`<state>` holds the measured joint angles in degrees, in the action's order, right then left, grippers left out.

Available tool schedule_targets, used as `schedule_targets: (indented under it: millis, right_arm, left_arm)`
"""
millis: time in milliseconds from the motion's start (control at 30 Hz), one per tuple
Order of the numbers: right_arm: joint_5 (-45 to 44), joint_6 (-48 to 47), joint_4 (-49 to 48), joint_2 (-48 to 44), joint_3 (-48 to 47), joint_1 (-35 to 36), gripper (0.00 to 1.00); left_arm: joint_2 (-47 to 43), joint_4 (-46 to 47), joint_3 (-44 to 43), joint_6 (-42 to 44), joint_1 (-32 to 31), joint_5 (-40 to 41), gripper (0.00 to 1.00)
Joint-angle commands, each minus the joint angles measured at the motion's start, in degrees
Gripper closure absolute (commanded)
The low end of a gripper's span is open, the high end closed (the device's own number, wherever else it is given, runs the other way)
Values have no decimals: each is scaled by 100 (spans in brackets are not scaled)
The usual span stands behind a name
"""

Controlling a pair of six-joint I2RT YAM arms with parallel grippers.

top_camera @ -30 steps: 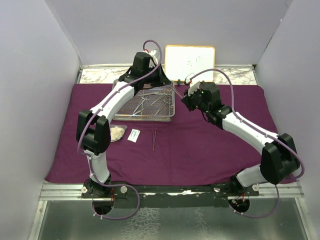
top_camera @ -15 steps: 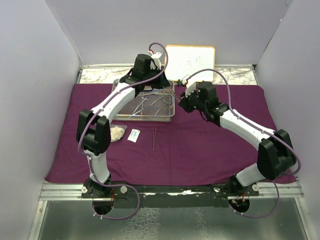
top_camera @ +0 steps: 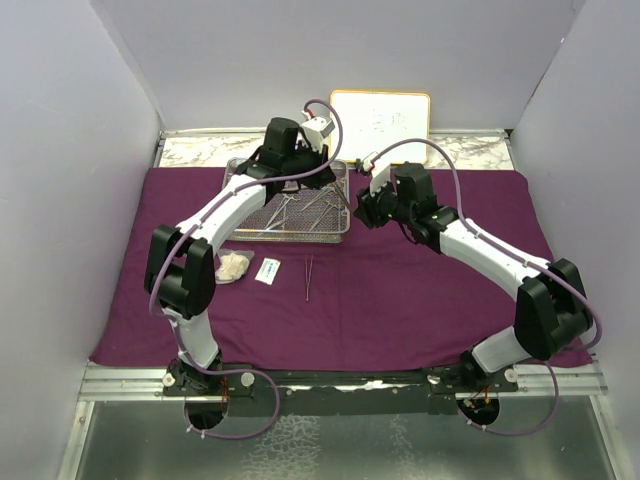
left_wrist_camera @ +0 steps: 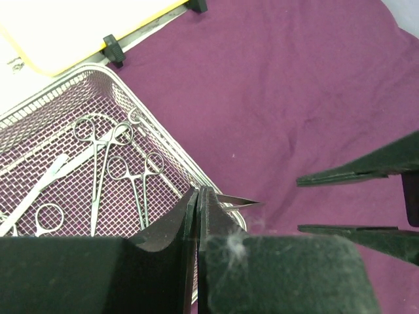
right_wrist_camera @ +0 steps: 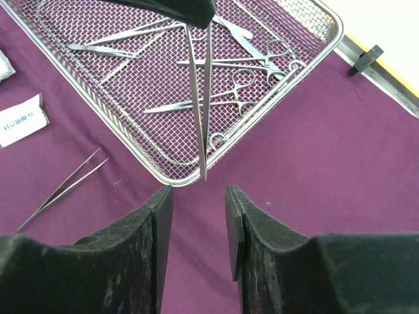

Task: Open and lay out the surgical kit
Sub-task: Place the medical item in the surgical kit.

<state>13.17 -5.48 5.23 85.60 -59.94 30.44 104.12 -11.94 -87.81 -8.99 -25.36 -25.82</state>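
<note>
The dark purple cloth (top_camera: 420, 290) lies spread on the table with the silver wire-mesh tray (top_camera: 290, 237) on its far part. Several steel clamps (right_wrist_camera: 229, 98) lie in the tray. My left gripper (top_camera: 338, 172) is shut on slim forceps (right_wrist_camera: 200, 104) and holds them above the tray's right corner, tips pointing down; the tip (left_wrist_camera: 239, 201) pokes past the shut fingers (left_wrist_camera: 198, 196). My right gripper (right_wrist_camera: 196, 196) is open just below the forceps' tips, not touching them. A second pair of forceps (top_camera: 308, 277), gauze (top_camera: 235, 265) and a white packet (top_camera: 267, 271) lie on the cloth in front of the tray.
A framed whiteboard (top_camera: 380, 120) leans on the back wall behind the tray. Grey walls close in the left, right and back sides. A metal rail (top_camera: 340, 378) runs along the near table edge by the arm bases.
My right gripper has opened beside the tray's right edge and the hanging forceps. My left wrist has turned, still holding the forceps over the tray.
</note>
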Motion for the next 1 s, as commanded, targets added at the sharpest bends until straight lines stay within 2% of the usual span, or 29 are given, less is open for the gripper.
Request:
schedule_targets:
  millis: [0, 233, 500, 633, 967]
  right_arm:
    - [116, -110, 30, -186, -163, 33, 61]
    - [81, -149, 21, -408, -153, -150, 62]
    - [70, -227, 7, -685, -111, -409, 62]
    - [101, -211, -1, -713, -99, -541, 62]
    - [235, -200, 44, -541, -101, -670, 64]
  left_arm:
    - [-465, 336, 173, 487, -26, -427, 100]
    - [-656, 516, 555, 812, -9, -1084, 100]
    - [-1191, 172, 1108, 1797, 6, -2346, 100]
    - [-1330, -389, 1407, 2687, 8, -2950, 100]
    - [-1105, -1721, 1740, 4803, 14, -3433, 100]
